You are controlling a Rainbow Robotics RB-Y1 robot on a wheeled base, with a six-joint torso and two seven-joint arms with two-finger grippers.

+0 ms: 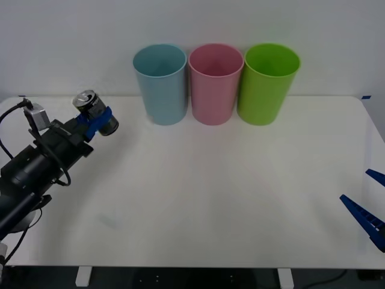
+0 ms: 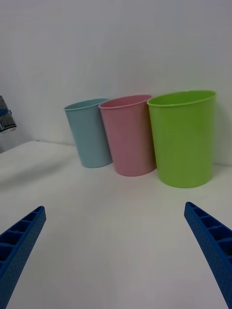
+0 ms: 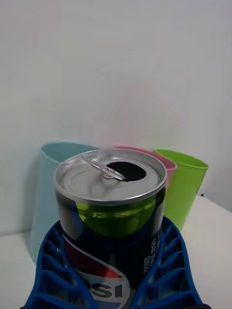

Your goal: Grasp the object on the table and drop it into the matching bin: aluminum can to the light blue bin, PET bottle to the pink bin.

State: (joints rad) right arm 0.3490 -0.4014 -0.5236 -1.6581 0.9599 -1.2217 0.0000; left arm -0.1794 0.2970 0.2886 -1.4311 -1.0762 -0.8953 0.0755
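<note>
The aluminum can [image 1: 94,111] is off the desk [image 1: 198,198], clamped between the blue ribbed fingers of the left tool [image 1: 96,120] and held in the air over the desk's far left part, to the left of the light blue bin [image 1: 160,84] and well short of its rim. In the front view the can leans, its shiny top tipped up and towards the left; in the left wrist view its top faces the camera with the pull tab bent back and the mouth open, and the dark body carries a red, white and blue Pepsi mark, so it is darker than plain silver. Grasp and lift look done and the step in hand is, by my reading, the carry to the bin. The next move calls for taking the can rightward and high enough to pass the light blue rim, centring it over that opening and not over the pink bin [image 1: 215,83] that touches it on the right, then releasing. A lime green bin [image 1: 268,83] stands right of the pink one. The right tool [image 1: 368,201] waits at the desk's near right edge, its fingers spread wide apart and holding nothing
</note>
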